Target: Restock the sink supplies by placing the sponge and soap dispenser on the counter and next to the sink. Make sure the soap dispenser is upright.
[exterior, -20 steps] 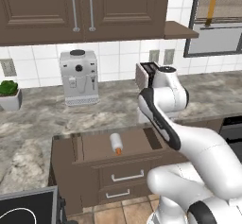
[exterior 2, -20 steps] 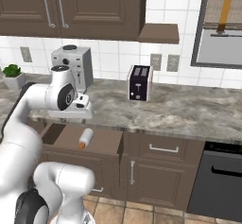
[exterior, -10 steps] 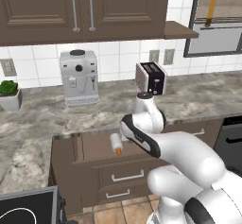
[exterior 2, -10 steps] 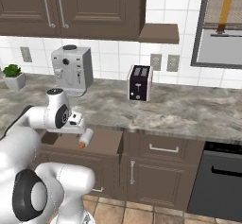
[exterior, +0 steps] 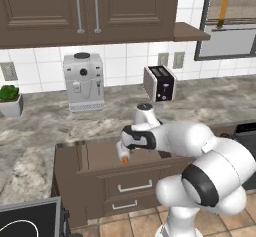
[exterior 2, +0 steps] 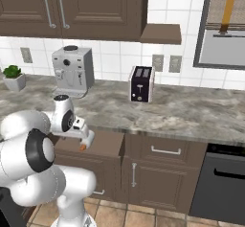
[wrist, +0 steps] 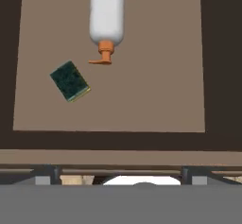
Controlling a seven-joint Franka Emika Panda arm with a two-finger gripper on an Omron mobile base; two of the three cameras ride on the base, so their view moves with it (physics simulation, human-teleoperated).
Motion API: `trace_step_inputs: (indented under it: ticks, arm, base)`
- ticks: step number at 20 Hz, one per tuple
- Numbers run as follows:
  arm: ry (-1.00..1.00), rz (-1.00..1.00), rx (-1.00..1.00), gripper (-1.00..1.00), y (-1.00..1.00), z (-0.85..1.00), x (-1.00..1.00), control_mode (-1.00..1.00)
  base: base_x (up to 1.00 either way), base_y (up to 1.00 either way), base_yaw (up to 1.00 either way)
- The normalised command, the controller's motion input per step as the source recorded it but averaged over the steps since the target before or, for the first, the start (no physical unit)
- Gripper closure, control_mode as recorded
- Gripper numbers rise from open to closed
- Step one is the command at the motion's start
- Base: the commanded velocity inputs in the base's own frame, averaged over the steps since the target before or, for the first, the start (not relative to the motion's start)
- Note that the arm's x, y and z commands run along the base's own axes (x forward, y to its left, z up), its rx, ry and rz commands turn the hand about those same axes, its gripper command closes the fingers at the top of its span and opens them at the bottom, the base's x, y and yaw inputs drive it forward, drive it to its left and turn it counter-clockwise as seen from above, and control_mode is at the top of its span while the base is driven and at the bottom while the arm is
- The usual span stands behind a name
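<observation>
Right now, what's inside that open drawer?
In the drawer, a soap bottle lies on its side, orange pump toward the camera, and a small green sponge lies flat beside it, apart. The bottle's far end is cut off at the picture's top.

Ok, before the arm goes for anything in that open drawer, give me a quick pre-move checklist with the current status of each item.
1. Drawer open far enough to reach in: ok.
2. Soap dispenser located: ok, lying on its side in the drawer, orange nozzle toward the camera.
3. Dispenser upright: not ok.
4. Sponge located and free of the dispenser: ok, flat, green side up, apart from the bottle.
5. Hand above the drawer: ok, the hand view looks straight down into it.
6. Gripper open for a grasp: cannot tell, fingertips not visible.
</observation>
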Motion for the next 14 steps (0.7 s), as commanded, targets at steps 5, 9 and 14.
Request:
trace_step_inputs:
  ticks: [5,9,14]
  arm:
    - [0.08,-0.02,0.01,-1.00,0.00,-0.38,0.32,-1.00]
    - [0.13,0.00,0.00,-1.00,0.01,-0.58,0.10,-1.00]
    - [0.11,0.00,0.00,-1.00,0.01,-0.43,-0.02,-1.00]
  base:
    - [0.00,0.00,0.00]
    - [0.00,0.00,0.00]
    - [0.00,0.00,0.00]
